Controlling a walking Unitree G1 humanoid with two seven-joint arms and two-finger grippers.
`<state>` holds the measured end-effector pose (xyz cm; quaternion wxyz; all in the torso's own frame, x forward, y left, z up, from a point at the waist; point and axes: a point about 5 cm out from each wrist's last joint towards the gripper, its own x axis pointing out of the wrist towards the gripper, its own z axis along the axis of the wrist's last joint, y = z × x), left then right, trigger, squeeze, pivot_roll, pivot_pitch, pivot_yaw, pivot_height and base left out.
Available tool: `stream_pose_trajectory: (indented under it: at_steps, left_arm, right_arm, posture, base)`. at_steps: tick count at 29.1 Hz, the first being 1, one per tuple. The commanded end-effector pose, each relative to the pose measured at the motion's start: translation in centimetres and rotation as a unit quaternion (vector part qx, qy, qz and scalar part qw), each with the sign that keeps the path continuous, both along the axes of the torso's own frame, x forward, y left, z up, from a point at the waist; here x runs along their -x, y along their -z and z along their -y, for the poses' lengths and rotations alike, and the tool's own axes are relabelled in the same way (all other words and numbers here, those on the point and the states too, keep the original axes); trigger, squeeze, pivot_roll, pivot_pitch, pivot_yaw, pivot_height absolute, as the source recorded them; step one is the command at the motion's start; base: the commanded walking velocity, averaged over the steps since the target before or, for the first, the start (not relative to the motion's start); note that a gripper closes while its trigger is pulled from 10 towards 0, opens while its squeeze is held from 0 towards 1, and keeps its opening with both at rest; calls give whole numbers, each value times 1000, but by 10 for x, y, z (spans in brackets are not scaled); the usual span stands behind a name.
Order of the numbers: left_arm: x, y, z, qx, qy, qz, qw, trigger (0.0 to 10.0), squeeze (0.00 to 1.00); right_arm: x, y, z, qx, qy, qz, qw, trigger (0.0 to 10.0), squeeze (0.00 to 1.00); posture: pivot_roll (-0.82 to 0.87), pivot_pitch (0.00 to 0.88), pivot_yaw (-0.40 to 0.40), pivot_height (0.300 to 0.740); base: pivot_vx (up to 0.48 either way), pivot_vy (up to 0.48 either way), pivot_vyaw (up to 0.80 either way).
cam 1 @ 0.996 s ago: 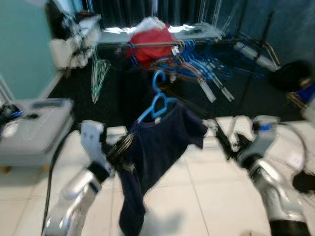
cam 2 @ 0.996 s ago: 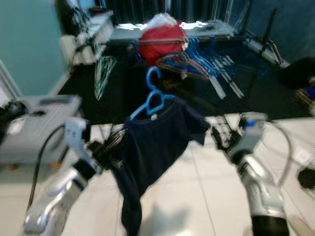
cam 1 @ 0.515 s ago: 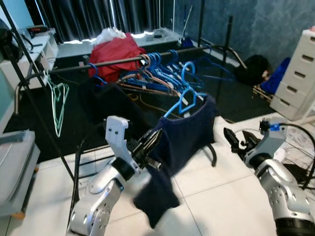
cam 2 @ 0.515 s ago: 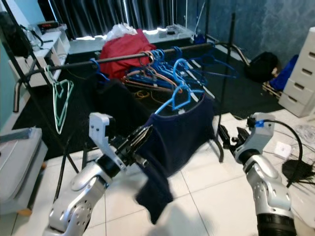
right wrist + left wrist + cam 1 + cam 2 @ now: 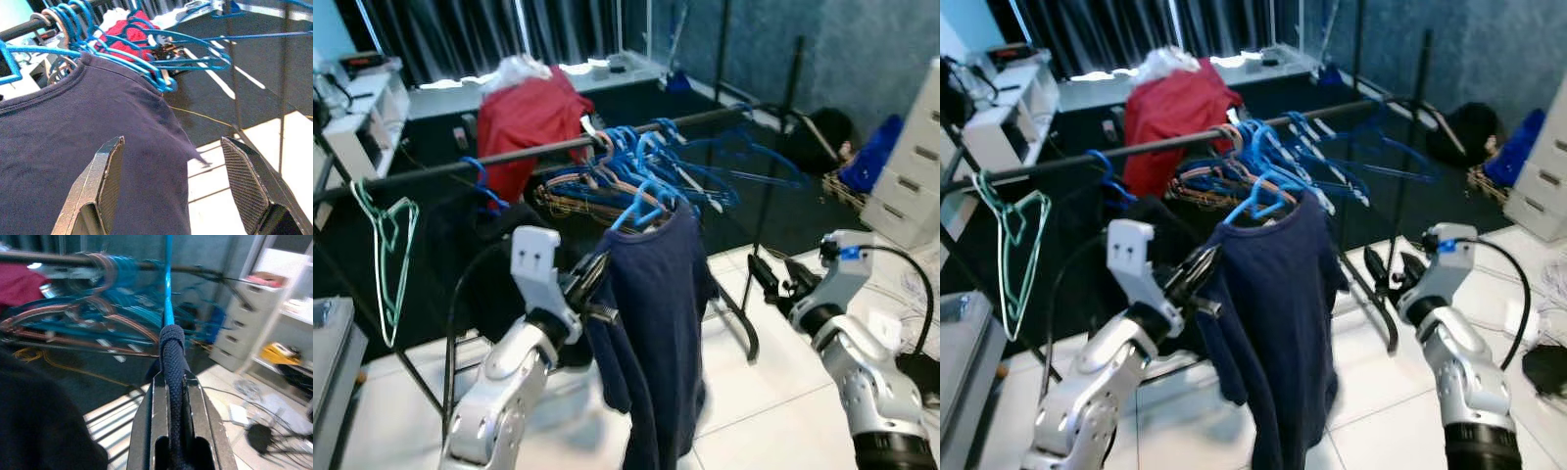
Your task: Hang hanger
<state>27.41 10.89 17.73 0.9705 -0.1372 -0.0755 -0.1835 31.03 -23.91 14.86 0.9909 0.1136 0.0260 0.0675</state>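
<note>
The black clothes rail (image 5: 538,152) carries a bunch of blue and copper hangers (image 5: 636,162) near its middle and a pale green hanger (image 5: 384,245) near its left end, and a red garment lies behind it. The left gripper (image 5: 592,284) pinches the shoulder of a navy T-shirt (image 5: 651,304) on a blue hanger (image 5: 641,201), its fingers pressed together on the fabric in the left wrist view, and the hanger's hook sits just beside the rail among the other hangers. The right gripper (image 5: 766,279) hovers at the shirt's right side, fingers spread wide. Half a second ago the shirt swung sideways; now it hangs straighter and closer to the rail.
</note>
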Motion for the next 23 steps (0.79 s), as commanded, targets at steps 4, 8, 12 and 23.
stream_pose_trajectory:
  at_steps: [4,8,12,23]
  left_arm:
    - [4,0,-3,2,-8,-6,1000,10000,0]
    - [5,6,-8,-19,-57,-54,997,10000,0]
    - [7,14,-12,-34,-111,-107,987,10000,0]
    - [4,2,-30,-9,-177,-74,981,10000,0]
  right_arm:
    - [2,3,3,-3,0,-6,1000,10000,0]
    - [2,3,3,-2,-1,-7,1000,10000,0]
    - [2,3,4,-2,-2,-8,1000,10000,0]
    - [2,3,3,-6,-1,-6,1000,10000,0]
  posture:
    - [-99,0,41,735]
    - [-99,0,41,735]
    - [-97,0,43,735]
    - [-97,0,50,735]
  base:
    - [0,0,0]
    - [0,0,0]
    - [0,0,0]
    - [0,0,0]
